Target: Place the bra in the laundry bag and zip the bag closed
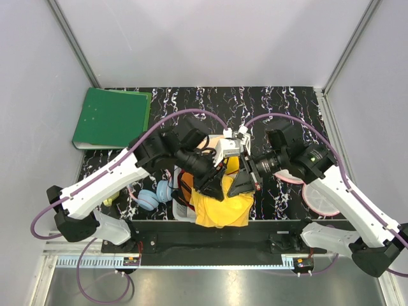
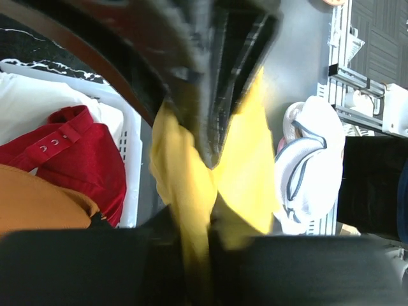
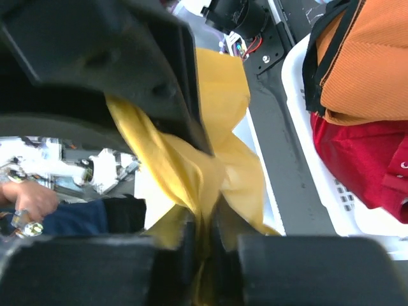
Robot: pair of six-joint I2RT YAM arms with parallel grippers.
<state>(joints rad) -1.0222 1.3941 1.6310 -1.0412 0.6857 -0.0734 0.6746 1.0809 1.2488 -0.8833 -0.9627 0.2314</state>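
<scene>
The bright yellow bra (image 1: 223, 207) hangs in the air over the near middle of the table, held in my right gripper. My left gripper (image 1: 213, 183) comes in from the left and is opening around it; in the left wrist view the yellow fabric (image 2: 191, 185) is between the fingers of the left gripper (image 2: 207, 237). From the right, my right gripper (image 1: 245, 183) is shut on the same fabric (image 3: 191, 172), which runs down into the narrow slit of the right gripper (image 3: 204, 233). The laundry bag (image 1: 322, 199), round and white with a pink rim, lies flat at the right, apart from both grippers.
A white plastic basket (image 1: 181, 209) stands under the grippers, holding a red garment (image 2: 76, 159) and an orange one (image 3: 363, 57). A green folder (image 1: 111, 118) lies at the back left. A light blue item (image 1: 150, 197) sits left of the basket.
</scene>
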